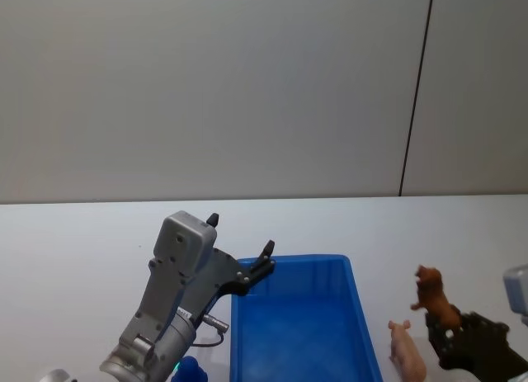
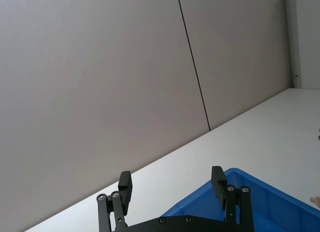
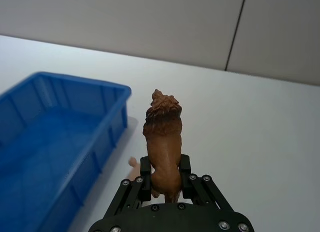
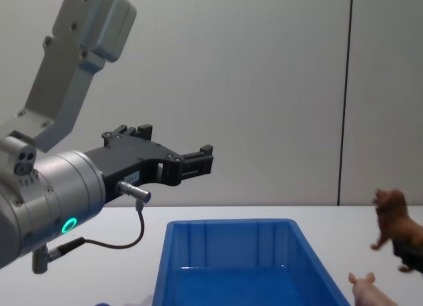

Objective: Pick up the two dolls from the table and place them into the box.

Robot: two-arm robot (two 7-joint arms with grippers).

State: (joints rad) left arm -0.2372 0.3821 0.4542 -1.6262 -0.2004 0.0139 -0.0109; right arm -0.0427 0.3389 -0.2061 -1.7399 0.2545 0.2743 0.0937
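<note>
White table [image 1: 82, 250]: blue box [image 1: 309, 259] sits on it, pale pink doll [image 1: 406, 347] lies on the tabletop just beside the box's right wall.

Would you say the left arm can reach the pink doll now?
Probably not easily: the box lies between the left gripper, jaws open, and the pink doll, and the right gripper, holding the brown doll, crowds it.
</note>
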